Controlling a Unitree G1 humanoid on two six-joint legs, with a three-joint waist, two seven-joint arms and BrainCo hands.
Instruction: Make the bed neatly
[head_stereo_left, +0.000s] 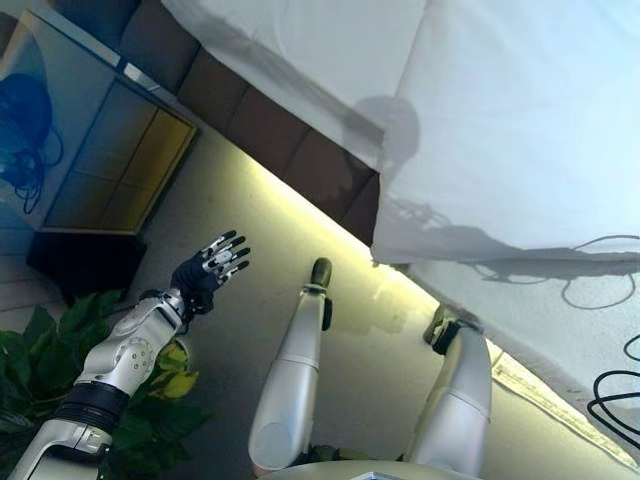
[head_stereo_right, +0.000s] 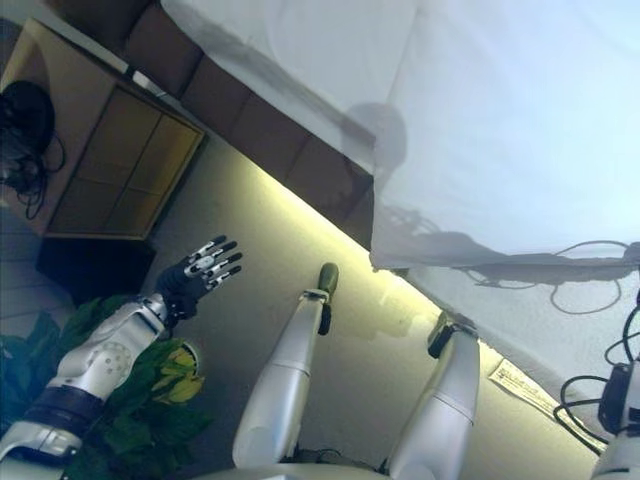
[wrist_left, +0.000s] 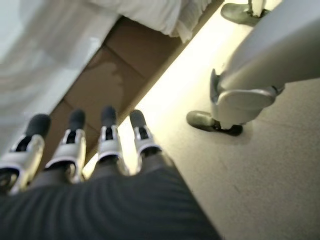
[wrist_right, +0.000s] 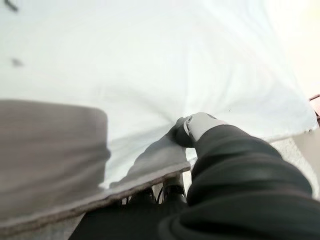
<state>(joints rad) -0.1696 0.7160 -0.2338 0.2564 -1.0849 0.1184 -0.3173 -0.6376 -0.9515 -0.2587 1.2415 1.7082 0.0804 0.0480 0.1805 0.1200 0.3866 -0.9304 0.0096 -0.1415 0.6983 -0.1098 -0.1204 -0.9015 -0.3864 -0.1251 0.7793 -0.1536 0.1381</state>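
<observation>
In the left eye view the white sheet (head_stereo_left: 500, 130) is lying over the bed, its edge hanging over the brown bed base (head_stereo_left: 250, 125) above the lit strip of floor (head_stereo_left: 260, 260). The left robot hand (head_stereo_left: 212, 263) is hovering over that floor with its fingers straight and spread, holding nothing, well apart from the sheet. A wooden cabinet (head_stereo_left: 110, 160) is standing beside the bed, and a green leafy plant (head_stereo_left: 150, 400) is showing under the left arm. The right eye view is showing the same layout, with part of the right robot hand showing at its right edge. The left wrist view is looking along the straight fingers (wrist_left: 107, 135) toward the brown bed base and the sheet's hanging hem, with nothing between fingers and floor. The right wrist view is showing clearly what the others are not: the right robot hand (wrist_right: 197, 127) is at the sheet's edge, its thumb pressing down on top of the white cloth and its dark-tipped fingers curling beneath the hem, so it is pinching the sheet, which is bunching into folds around the thumb.
</observation>
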